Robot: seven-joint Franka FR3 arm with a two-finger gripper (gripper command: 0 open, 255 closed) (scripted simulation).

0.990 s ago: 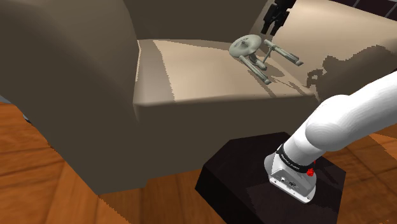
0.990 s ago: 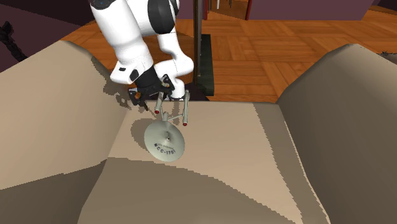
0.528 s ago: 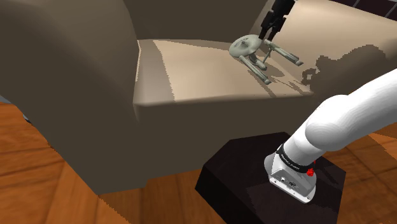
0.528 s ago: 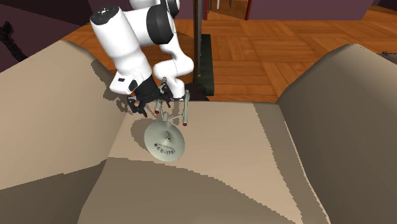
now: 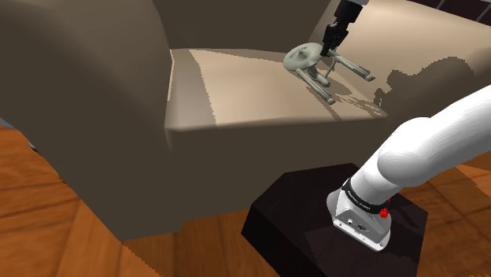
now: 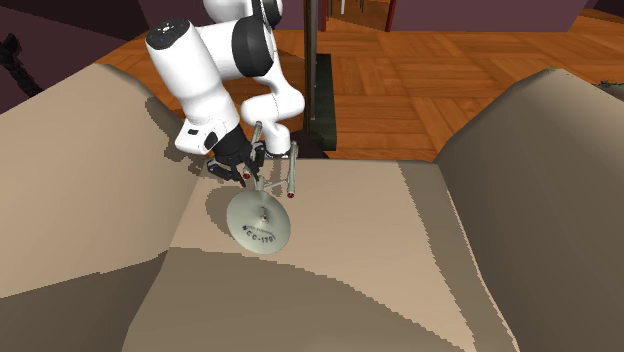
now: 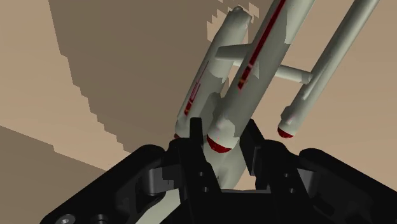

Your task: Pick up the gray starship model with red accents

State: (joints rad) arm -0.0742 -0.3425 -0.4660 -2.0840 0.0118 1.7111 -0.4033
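1. Beige sofa (image 5: 236,94): the seat cushion carries the task object. The cushion lies between two raised arms of the sofa, above a wood floor (image 5: 47,204).

2. White arm (image 6: 200,70): compared with one second ago, the arm is folded lower over the cushion, and the wrist is brought down toward the model's rear.

3. Gray starship model (image 5: 307,59): it rests on the cushion. Its position and tilt match the earlier frames, so it is not yet lifted. The saucer (image 6: 258,222) points away from the gripper.

4. Gripper (image 7: 222,143): half a second ago its two prongs stand apart above the model. They now stand apart on either side of one nacelle's red-tipped end.

5. Fingers (image 7: 189,143): in the wrist view the fingers stand on either side of the nacelle's red tip, with gaps still showing.

Assessment: the approach appears nearly complete, but the fingers have not yet closed. The remaining steps are closing on the nacelle and a straight lift. The nacelle is rounded and lies behind the heavy saucer, so the model may pivot nose-down.
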